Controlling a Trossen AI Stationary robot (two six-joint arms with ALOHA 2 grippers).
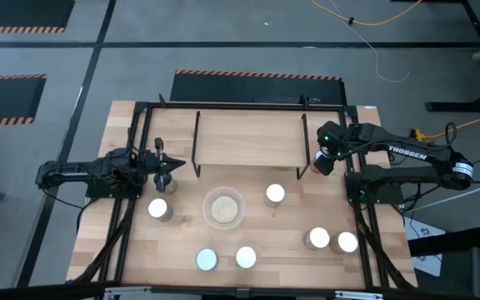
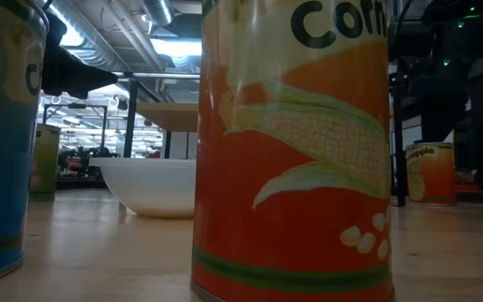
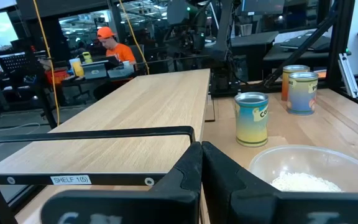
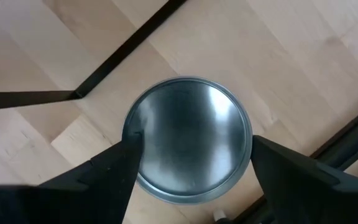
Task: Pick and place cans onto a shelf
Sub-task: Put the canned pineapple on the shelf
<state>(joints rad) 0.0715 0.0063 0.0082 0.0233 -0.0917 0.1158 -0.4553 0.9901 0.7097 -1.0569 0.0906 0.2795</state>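
Observation:
The shelf, a light board in a black rod frame, stands at the table's far middle. My right gripper is at the shelf's right end, shut on a can with a shiny round top. My left gripper is shut and empty by the shelf's left end, looking along the board. Loose cans stand upright on the table: two at the left, one at the middle, two at the near middle, two at the near right. My right gripper pinches the can between its two fingers, one finger on each of two opposite sides of the rim. The fingers come from above, pointing down. The can is upright. Its own top hides whether its bottom rests on anything.
A clear round bowl with beige contents stands at the table's middle, between the cans. The shelf's black uprights rise at both its ends. In the low view an orange corn can fills the foreground. A person in orange sits beyond the table.

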